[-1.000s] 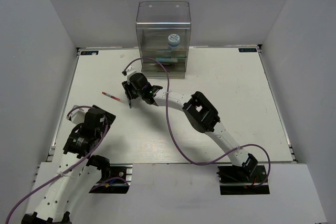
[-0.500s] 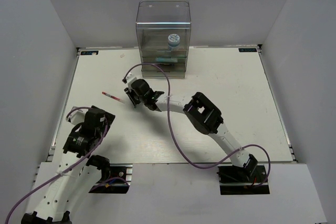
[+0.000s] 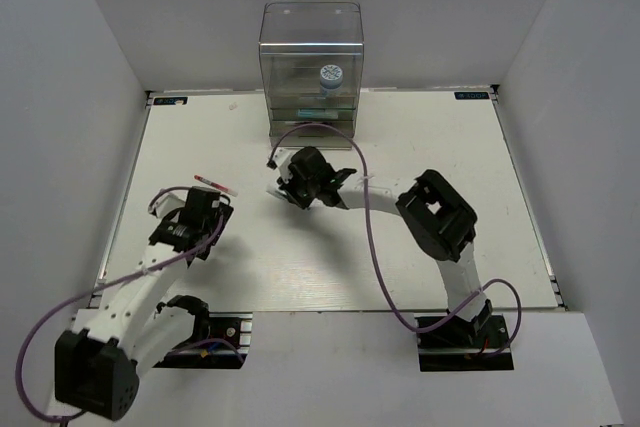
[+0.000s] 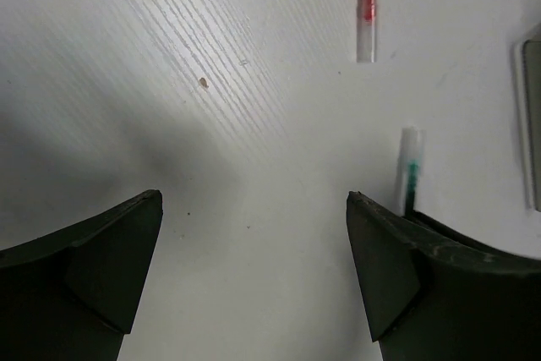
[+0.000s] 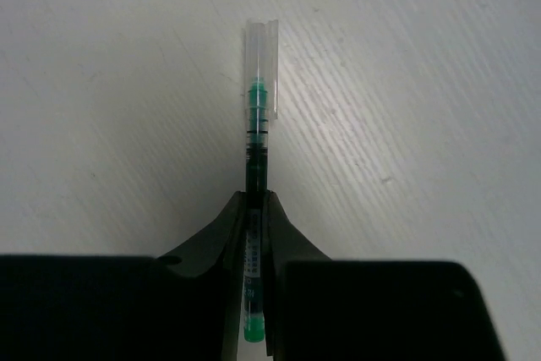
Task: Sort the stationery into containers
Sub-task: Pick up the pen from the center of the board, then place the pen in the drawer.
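My right gripper (image 3: 290,185) is shut on a thin teal pen (image 5: 256,137) with a clear cap, holding it low over the table in front of the clear drawer cabinet (image 3: 311,37). A blue-and-white roll (image 3: 331,75) sits inside the cabinet, with a light-blue tube (image 3: 318,110) in a drawer below. A thin pink-red pen (image 3: 214,185) lies on the table left of centre and also shows in the left wrist view (image 4: 366,6). My left gripper (image 3: 212,204) is open and empty just short of it. The capped end of the teal pen shows beside its right finger (image 4: 397,276).
White walls enclose the table on the left, back and right. A purple cable (image 3: 375,257) loops over the table from the right arm. A grey edge (image 4: 530,124) shows at the right of the left wrist view.
My right gripper has moved right, away from the pink-red pen, with the teal pen in it. My left arm has reached forward toward the pink-red pen.
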